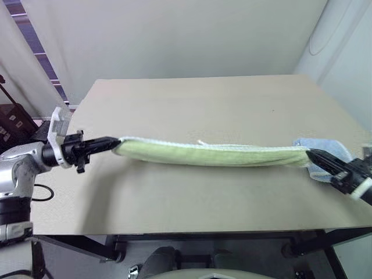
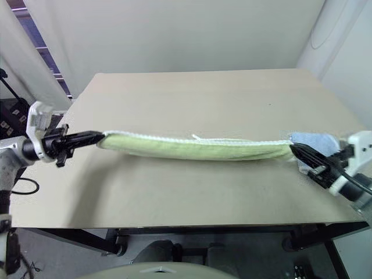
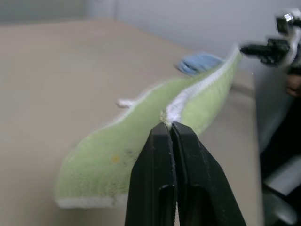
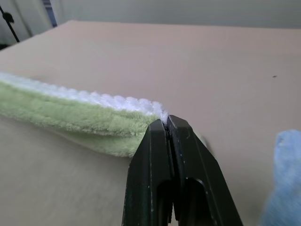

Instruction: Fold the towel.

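Here, light-green towel [image 1: 212, 154] with white edging, stretched between left hand [image 1: 116, 143] and right hand [image 1: 310, 153], both pinching corners.

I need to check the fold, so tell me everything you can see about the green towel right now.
The towel is light-green terry cloth with white stitched edging and a small white loop along its top edge. It is doubled over lengthwise and stretched into a long, slightly sagging band over the table. The left gripper is shut on one end and the right gripper on the other. Its underside hangs clear of the tabletop. A light-blue cloth lies behind its right end.
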Controlling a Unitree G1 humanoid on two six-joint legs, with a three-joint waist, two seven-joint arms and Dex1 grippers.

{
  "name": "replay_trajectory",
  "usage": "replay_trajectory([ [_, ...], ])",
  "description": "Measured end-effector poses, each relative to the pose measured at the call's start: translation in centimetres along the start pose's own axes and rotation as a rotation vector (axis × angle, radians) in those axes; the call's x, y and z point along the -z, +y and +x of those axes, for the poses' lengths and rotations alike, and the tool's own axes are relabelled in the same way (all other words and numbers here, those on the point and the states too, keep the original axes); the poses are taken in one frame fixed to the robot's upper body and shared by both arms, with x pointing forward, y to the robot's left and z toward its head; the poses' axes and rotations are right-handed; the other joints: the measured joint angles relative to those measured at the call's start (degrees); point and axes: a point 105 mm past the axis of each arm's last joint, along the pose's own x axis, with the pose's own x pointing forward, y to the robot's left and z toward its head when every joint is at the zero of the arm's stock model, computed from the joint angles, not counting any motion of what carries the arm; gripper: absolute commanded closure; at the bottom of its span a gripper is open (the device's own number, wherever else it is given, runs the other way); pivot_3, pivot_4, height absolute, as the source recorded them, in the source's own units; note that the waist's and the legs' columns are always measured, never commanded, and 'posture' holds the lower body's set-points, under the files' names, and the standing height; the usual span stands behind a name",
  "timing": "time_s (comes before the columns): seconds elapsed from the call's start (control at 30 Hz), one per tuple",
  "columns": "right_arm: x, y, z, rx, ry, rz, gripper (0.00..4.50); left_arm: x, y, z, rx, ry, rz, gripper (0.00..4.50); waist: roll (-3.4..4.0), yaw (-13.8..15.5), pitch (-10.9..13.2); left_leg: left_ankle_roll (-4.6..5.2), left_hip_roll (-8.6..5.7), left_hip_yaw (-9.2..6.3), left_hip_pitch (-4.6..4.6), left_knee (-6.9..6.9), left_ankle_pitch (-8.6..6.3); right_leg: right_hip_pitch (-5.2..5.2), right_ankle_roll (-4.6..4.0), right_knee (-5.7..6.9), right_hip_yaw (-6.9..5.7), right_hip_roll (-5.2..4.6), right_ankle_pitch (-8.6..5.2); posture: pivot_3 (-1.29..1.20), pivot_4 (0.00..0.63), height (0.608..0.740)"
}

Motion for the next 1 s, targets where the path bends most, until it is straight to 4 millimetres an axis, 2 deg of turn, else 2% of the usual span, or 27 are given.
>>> replay_trajectory([
  [0.13, 1.5, 0.9, -2.1, -0.029, 0.077, 0.005, 4.50, 2.0, -1.6, -1.1, 0.035, 0.097, -0.036, 4.48, 0.09, 0.0, 0.0, 0.05, 0.03, 0.09, 0.22, -0.29, -0.05, 0.23, -0.03, -0.38, 0.00, -0.08, -0.01, 0.00, 0.000, 0.740],
  [0.23, 1.8, 1.8, -3.0, -0.063, 0.102, -0.015, 4.50, 3.9, -2.2, -1.9, 0.048, 0.180, -0.060, 4.48, 0.18, 0.0, 0.0, 0.11, 0.06, 0.20, 0.27, -0.55, -0.09, 0.15, -0.08, -0.72, -0.01, -0.19, 0.02, 0.00, 0.000, 0.740],
  [0.37, 2.6, 2.5, -3.4, -0.087, 0.132, -0.025, 4.50, 5.0, -2.5, -2.0, 0.069, 0.217, -0.068, 4.48, 0.19, 0.0, 0.0, 0.30, 0.08, 0.24, 0.20, -0.62, -0.21, 0.08, -0.04, -1.01, -0.02, -0.19, -0.01, 0.00, 0.000, 0.740],
  [0.47, 3.1, 2.8, -2.8, -0.108, 0.144, -0.023, 4.50, 5.6, -2.4, -2.0, 0.070, 0.240, -0.068, 4.48, 0.23, 0.0, 0.0, 0.36, 0.08, 0.29, 0.19, -0.62, -0.25, 0.07, -0.03, -1.07, 0.02, -0.20, -0.01, 0.00, 0.000, 0.740],
  [0.6, 2.8, 2.6, -0.2, -0.140, 0.120, -0.042, 4.50, 5.1, -1.2, -1.8, 0.041, 0.198, -0.067, 4.48, 0.23, 0.1, 0.0, 0.36, 0.10, 0.32, 0.22, -0.59, -0.25, 0.09, -0.04, -1.06, -0.02, -0.28, 0.00, 0.00, 0.000, 0.740],
  [0.67, 2.6, 1.7, 1.4, -0.130, 0.097, -0.028, 4.50, 4.8, -0.3, -1.5, 0.017, 0.169, -0.063, 4.48, 0.21, 0.1, 0.0, 0.36, 0.10, 0.37, 0.30, -0.57, -0.25, 0.14, -0.04, -1.07, -0.03, -0.32, 0.01, 0.00, 0.000, 0.740],
  [0.77, 3.0, 0.3, 4.1, -0.126, 0.079, 0.014, 4.50, 4.6, 1.5, 0.1, -0.030, 0.080, -0.081, 4.48, 0.20, 0.2, 0.0, 0.38, 0.09, 0.43, 0.28, -0.54, -0.25, 0.08, -0.01, -1.06, -0.12, -0.41, 0.02, 0.00, 0.000, 0.740],
  [0.83, 3.7, -0.3, 5.5, -0.122, 0.087, 0.030, 4.50, 5.0, 2.4, 0.8, -0.062, 0.041, -0.114, 4.48, 0.16, 0.3, 0.0, 0.53, 0.09, 0.43, 0.21, -0.55, -0.21, -0.04, 0.07, -1.06, -0.13, -0.41, 0.06, 0.00, 0.000, 0.740],
  [0.9, 4.4, -0.8, 6.8, -0.121, 0.100, 0.051, 4.50, 5.7, 3.1, 1.3, -0.096, 0.019, -0.139, 4.48, 0.14, 0.3, 0.0, 0.60, 0.08, 0.43, 0.15, -0.58, -0.23, -0.14, 0.53, -0.98, -0.13, -0.40, 0.31, 0.00, 0.000, 0.740],
  [1.0, 5.5, -1.5, 8.2, -0.097, 0.103, 0.085, 4.50, 6.7, 4.1, 2.0, -0.148, -0.004, -0.147, 4.48, 0.13, 0.3, 0.0, 0.61, 0.08, 0.43, 0.13, -0.61, -0.23, -0.22, 0.57, -0.91, -0.14, -0.39, 0.33, 0.00, 0.000, 0.740],
])
